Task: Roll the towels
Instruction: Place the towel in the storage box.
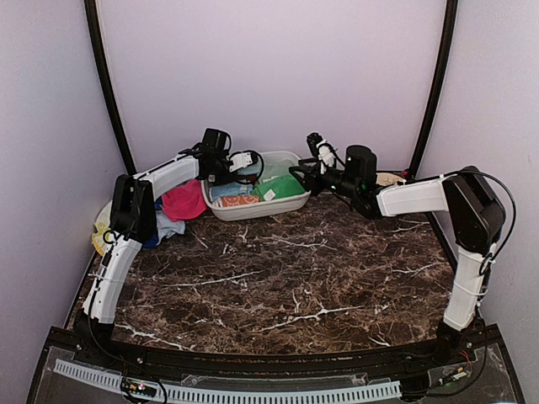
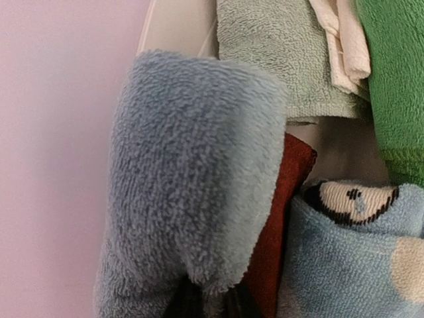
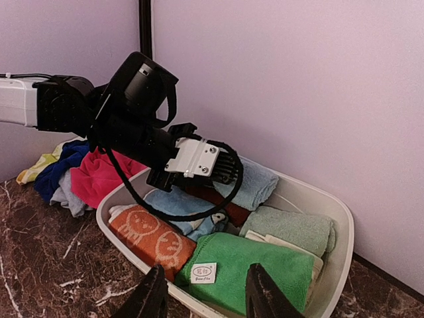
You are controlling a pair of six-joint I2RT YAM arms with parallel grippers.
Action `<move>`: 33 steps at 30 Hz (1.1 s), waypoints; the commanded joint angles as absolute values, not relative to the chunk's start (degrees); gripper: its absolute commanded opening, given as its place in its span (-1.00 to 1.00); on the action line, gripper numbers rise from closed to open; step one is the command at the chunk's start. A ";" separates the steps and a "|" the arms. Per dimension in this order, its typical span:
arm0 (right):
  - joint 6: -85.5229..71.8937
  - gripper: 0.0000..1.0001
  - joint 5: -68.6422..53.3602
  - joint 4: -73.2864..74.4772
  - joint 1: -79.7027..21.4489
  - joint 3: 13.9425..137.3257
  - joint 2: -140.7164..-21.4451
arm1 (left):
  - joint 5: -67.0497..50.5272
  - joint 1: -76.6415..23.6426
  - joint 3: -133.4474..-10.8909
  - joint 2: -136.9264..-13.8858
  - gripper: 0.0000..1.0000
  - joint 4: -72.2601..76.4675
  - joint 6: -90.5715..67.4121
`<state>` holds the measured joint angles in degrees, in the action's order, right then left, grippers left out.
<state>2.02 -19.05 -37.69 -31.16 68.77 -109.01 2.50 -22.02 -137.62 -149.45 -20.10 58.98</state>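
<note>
The white tub sits at the far middle of the bench, packed with rolled towels. The left tool reaches into the tub's far left corner and presses against the pale blue towel. In its own wrist view that towel fills the space just ahead of it and covers nearly all of its fingers, but it is clenched on the towel.

Just near of the pale blue towel lies a dark red towel. A light green towel lies at the far right of the tub. At the near side lie a green towel and an orange printed towel.

The right tool hangs released, fingers spread, over the tub's right rim, facing the green towel and touching nothing.

On the bench left of the tub, a pink towel and a royal blue towel lie heaped together, unrolled, well apart from both tools.
</note>
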 commanded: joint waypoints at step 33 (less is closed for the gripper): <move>-4.18 -0.32 -22.58 -32.15 -30.94 70.96 -107.87 | 11.99 -23.73 -141.17 -145.71 -0.81 -29.05 52.28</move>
<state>-3.16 -21.67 -32.08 -31.16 69.10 -109.01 11.97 -25.47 -138.39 -148.27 -28.32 54.94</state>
